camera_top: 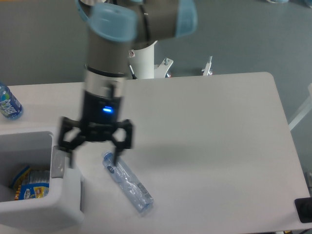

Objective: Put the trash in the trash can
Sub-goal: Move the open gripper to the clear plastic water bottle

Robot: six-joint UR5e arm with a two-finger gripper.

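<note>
A crushed clear bluish plastic bottle [128,185] lies diagonally on the white table near its front edge. A crumpled blue snack wrapper [32,183] with yellow-red print rests inside the white trash can [68,204] at the front left. My gripper [93,159] hangs open, its fingers spread wide, between the can's right wall and the bottle's upper end. One fingertip [115,157] overlaps the bottle's cap end in the view but is high above the table; nothing is held.
A small blue-labelled bottle [8,105] stands at the table's far left edge. The arm's white base [144,58] rises behind the table's back edge. A grey tab [58,162] sits on the can's rim.
</note>
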